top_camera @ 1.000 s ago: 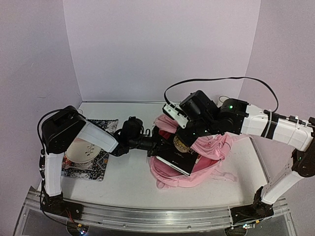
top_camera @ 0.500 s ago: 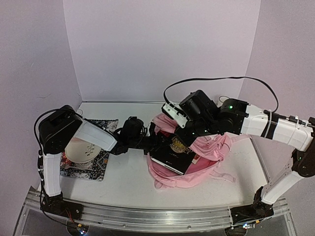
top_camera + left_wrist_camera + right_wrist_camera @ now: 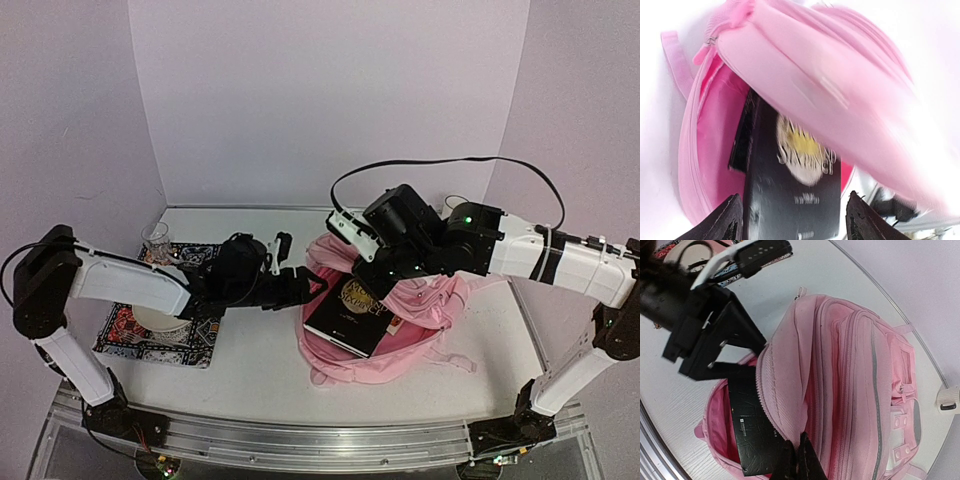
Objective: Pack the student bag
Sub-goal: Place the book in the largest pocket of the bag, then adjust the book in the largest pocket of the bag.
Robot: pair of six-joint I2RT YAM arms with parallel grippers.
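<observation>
at frame centre | left gripper (image 3: 312,284) jaws apart | right gripper (image 3: 796,457) pinching student bag (image 3: 430,300) flap | risk: flap slips, half-inserted black book (image 3: 350,315) slides out

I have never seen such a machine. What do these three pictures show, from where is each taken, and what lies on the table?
Two robot arms stand at the near edge of a table. One picture looks down from above and behind them; the other two come from a camera on each wrist. On the table lies a pink student bag with a black book partly inside; to the left, a patterned mat bearing a white plate, a glass at its far edge. The right arm has its jaws shut on the bag's upper flap, holding it open. The left arm has its jaws wide open near the book, holding nothing.
</observation>
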